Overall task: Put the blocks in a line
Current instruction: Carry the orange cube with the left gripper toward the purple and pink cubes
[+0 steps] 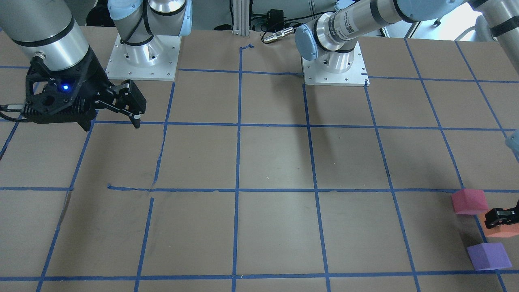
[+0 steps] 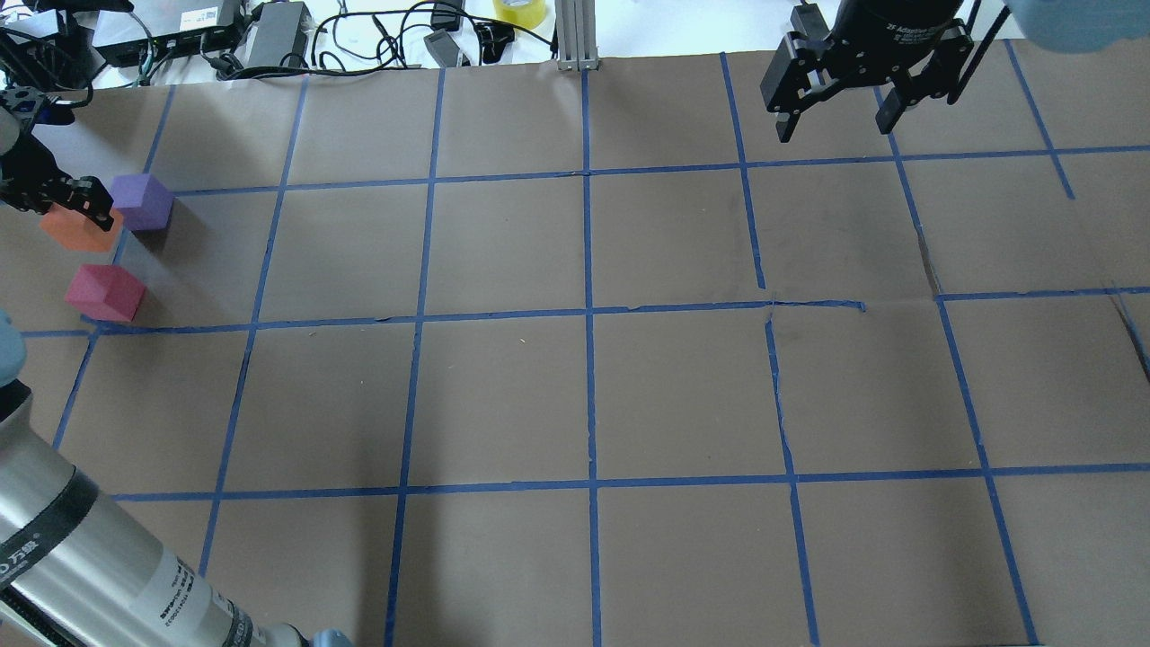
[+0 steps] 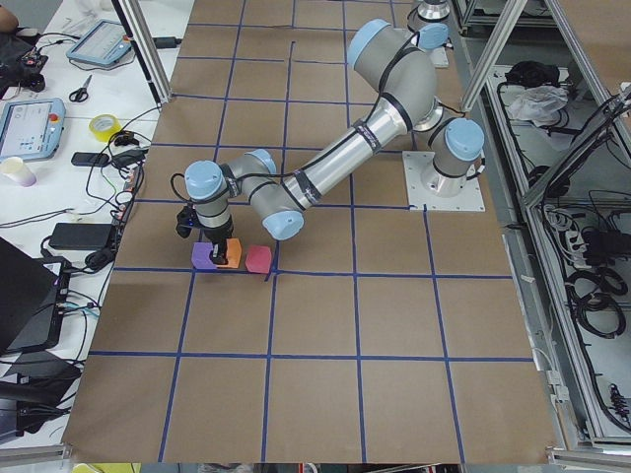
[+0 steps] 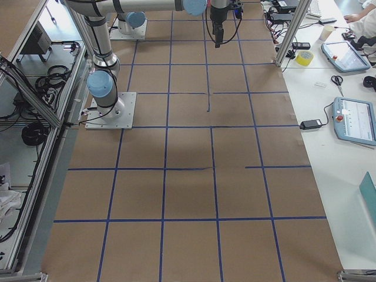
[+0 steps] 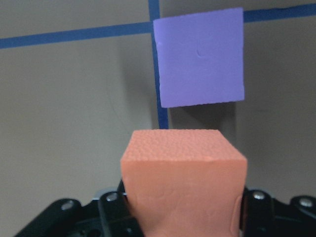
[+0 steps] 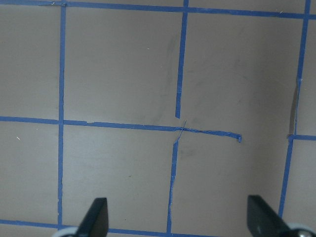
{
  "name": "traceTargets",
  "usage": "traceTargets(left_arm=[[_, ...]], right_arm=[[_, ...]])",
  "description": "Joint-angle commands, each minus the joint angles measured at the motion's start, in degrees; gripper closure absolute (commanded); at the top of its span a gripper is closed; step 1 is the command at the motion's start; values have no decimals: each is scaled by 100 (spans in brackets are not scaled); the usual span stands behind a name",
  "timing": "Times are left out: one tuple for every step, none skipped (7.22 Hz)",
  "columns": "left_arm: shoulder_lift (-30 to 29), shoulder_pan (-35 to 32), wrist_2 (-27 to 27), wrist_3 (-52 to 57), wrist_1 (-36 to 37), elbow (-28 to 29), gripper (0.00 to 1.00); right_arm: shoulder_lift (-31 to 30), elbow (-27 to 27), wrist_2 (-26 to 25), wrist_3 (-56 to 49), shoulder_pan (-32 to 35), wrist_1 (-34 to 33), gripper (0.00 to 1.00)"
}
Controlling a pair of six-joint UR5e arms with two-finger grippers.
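Three small foam cubes stand close together at the table's far left. The purple block (image 2: 142,201) is farthest, the orange block (image 2: 79,231) in the middle, the pinkish-red block (image 2: 105,292) nearest. My left gripper (image 2: 76,211) is shut on the orange block (image 5: 182,187), held above the table, with the purple block (image 5: 200,64) just ahead of it. In the front-facing view the left gripper (image 1: 500,217) covers part of the orange block (image 1: 502,232), between the pinkish-red block (image 1: 469,201) and the purple block (image 1: 488,256). My right gripper (image 2: 834,130) is open and empty, held high at the far right.
Brown paper with a blue tape grid (image 2: 588,310) covers the table. The two arm bases (image 1: 142,56) (image 1: 334,67) stand at the robot's edge. Cables, boxes and a yellow tape roll (image 2: 519,11) lie beyond the far edge. The left arm's forearm (image 2: 81,548) crosses the near left corner.
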Motion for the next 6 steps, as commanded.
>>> traceTargets(left_arm=[[-83, 0, -27, 11, -10, 5, 100], [-118, 0, -36, 11, -10, -30, 100], [-179, 0, -45, 20, -10, -31, 100], [-232, 0, -114, 12, -10, -31, 100], [-285, 0, -228, 3, -1, -31, 100], [-311, 0, -229, 3, -1, -31, 100]], right_arm=[[-7, 37, 3, 8, -7, -3, 0], [-7, 37, 3, 8, -7, -3, 0], [-7, 37, 3, 8, -7, -3, 0], [-7, 37, -6, 8, -7, -3, 0], [-7, 37, 3, 8, -7, -3, 0], [-7, 37, 3, -1, -7, -3, 0]])
